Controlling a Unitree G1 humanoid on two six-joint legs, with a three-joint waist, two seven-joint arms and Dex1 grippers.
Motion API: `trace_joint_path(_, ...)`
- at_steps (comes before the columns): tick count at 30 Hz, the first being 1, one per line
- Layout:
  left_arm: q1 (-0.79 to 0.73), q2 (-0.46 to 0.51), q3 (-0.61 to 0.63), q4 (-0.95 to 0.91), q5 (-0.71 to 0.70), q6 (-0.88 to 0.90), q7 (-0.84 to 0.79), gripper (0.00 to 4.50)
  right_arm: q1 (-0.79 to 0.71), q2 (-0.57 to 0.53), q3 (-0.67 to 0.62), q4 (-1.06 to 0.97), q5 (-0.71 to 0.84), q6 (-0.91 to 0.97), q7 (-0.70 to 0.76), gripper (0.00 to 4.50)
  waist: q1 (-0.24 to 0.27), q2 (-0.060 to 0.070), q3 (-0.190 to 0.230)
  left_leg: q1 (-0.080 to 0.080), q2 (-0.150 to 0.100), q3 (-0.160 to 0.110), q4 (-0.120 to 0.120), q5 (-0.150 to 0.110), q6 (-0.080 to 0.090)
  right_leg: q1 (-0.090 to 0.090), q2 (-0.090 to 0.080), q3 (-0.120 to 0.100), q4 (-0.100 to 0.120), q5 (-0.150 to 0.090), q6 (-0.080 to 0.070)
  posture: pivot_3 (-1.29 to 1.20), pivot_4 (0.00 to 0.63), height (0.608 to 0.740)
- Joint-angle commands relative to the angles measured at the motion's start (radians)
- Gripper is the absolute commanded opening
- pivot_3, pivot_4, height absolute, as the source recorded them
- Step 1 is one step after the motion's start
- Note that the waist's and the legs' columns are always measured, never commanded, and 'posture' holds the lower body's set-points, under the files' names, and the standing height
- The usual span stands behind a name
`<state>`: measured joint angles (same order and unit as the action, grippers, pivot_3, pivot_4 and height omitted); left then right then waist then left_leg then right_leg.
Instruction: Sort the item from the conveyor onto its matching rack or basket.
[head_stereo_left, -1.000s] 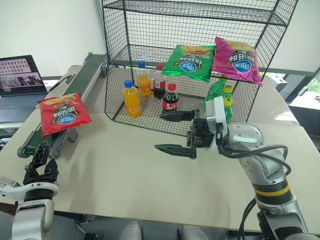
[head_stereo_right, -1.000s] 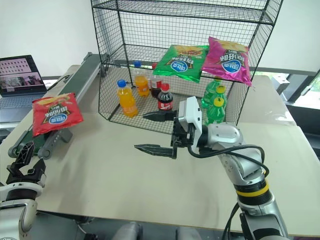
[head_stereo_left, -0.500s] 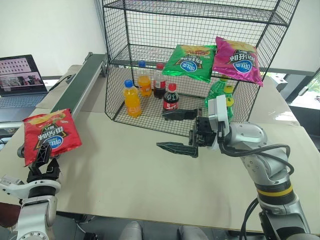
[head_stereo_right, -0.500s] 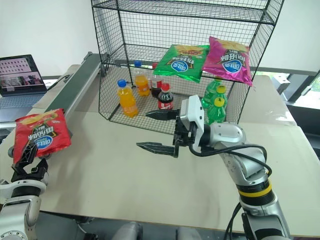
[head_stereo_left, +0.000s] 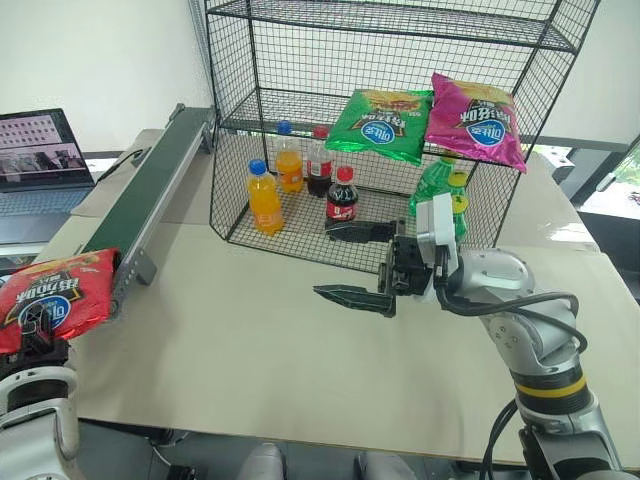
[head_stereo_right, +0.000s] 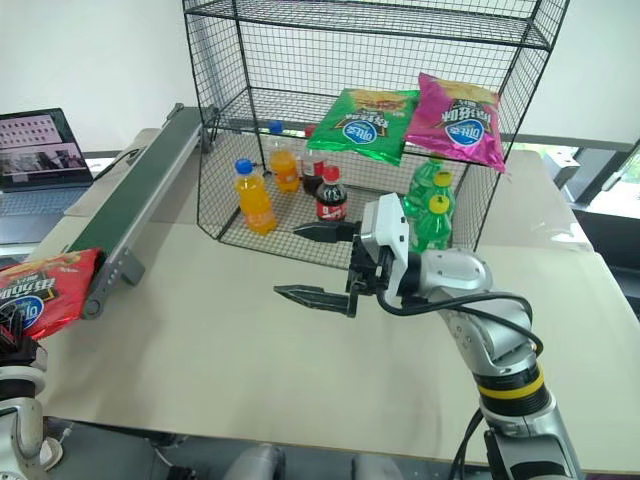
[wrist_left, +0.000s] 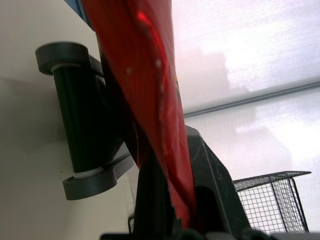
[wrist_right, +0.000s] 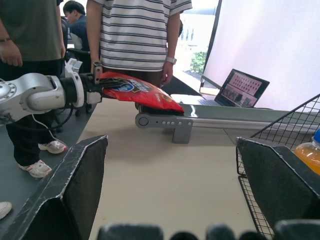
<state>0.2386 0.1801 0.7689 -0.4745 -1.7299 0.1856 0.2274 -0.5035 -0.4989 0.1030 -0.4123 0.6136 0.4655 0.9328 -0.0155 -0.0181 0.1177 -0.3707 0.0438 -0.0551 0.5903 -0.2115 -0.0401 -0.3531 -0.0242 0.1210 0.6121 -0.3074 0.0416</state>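
Left gripper (wrist_right: 95, 80) pinches flat red crinkly chips bag (head_stereo_left: 50, 298) off dark-green conveyor belt (head_stereo_left: 150, 185); right gripper (head_stereo_left: 357, 262) jaws spread, awaiting handover toward black wire rack (head_stereo_left: 400, 120).

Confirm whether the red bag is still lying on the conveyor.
No: the left end effector holds the red bag off the end of the conveyor.

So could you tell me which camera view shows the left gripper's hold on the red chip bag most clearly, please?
The right wrist view: it shows the left gripper shut on the red chip bag from the side. The eye views catch the bag at the picture's edge; the left wrist view sees it edge-on between the fingers.
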Motion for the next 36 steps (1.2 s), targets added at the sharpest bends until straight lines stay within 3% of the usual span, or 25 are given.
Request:
trace_joint_path(1, 0.004, 0.085, 0.015, -0.083, -0.011, 0.027, 0.005, 0.04, 0.008, 0.004, -0.034, -0.049, 0.013, -0.006, -0.034, 4.5, 0.001, -0.001, 0.0, 0.0, 0.0, 0.0, 0.0, 0.0, 0.0, 0.0, 0.0, 0.0, 0.0, 0.0, 0.0, 0.0, 0.15, 0.738)
trace_joint_path(6, -0.047, 0.28, -0.017, -0.171, -0.136, 0.116, 0.011, 0.04, 0.032, 0.038, -0.069, -0.079, -0.023, -0.021, -0.166, 4.5, 0.003, -0.001, 0.001, 0.001, 0.0, 0.0, 0.0, 0.0, 0.0, -0.001, 0.0, 0.0, -0.001, 0.0, 0.0, 0.0, 0.15, 0.738)
trace_joint_path(9, -0.193, 0.388, -0.089, -0.179, -0.229, 0.152, 0.034, 0.04, 0.035, 0.094, -0.092, -0.106, -0.086, -0.07, -0.288, 4.5, 0.003, 0.001, 0.002, 0.001, 0.0, 0.0, 0.0, 0.0, -0.001, -0.001, -0.001, 0.0, -0.001, 0.0, 0.001, 0.0, 0.15, 0.738)
trace_joint_path(12, -0.369, 0.431, -0.187, -0.143, -0.242, 0.189, 0.042, 0.04, 0.029, 0.139, -0.106, -0.133, -0.148, -0.101, -0.388, 4.5, 0.001, 0.003, 0.003, 0.0, 0.0, 0.0, 0.0, 0.001, -0.002, -0.002, 0.0, -0.001, 0.0, 0.001, 0.002, 0.0, 0.15, 0.738)
trace_joint_path(19, -0.816, 0.376, -0.418, 0.142, -0.232, 0.284, -0.013, 0.04, 0.027, 0.188, -0.122, -0.218, -0.272, -0.107, -0.575, 4.5, 0.001, 0.003, 0.003, -0.003, -0.001, -0.001, 0.0, 0.002, -0.003, -0.001, 0.001, 0.0, 0.0, 0.003, 0.003, 0.0, 0.15, 0.738)
trace_joint_path(23, -1.042, 0.295, -0.49, 0.436, -0.111, 0.336, -0.172, 0.04, 0.047, 0.203, -0.121, -0.277, -0.323, -0.084, -0.653, 4.5, 0.001, 0.004, 0.003, -0.003, -0.001, -0.001, -0.001, 0.002, -0.003, -0.002, 0.001, 0.0, 0.0, 0.004, 0.003, 0.0, 0.15, 0.738)
trace_joint_path(31, -1.358, 0.177, -0.503, 0.94, 0.167, 0.388, -0.563, 0.04, 0.104, 0.22, -0.105, -0.372, -0.389, -0.034, -0.745, 4.5, -0.001, 0.004, 0.003, -0.009, -0.002, -0.002, -0.001, 0.004, -0.005, -0.007, 0.001, 0.0, 0.0, 0.004, 0.004, 0.0, 0.15, 0.738)
trace_joint_path(36, -1.444, 0.119, -0.438, 1.2, 0.313, 0.334, -0.679, 0.04, 0.123, 0.216, -0.106, -0.407, -0.4, -0.002, -0.76, 4.5, -0.004, 0.005, 0.002, -0.01, -0.002, -0.002, -0.001, 0.004, -0.005, -0.008, 0.001, 0.0, 0.0, 0.001, 0.009, 0.0, 0.15, 0.738)
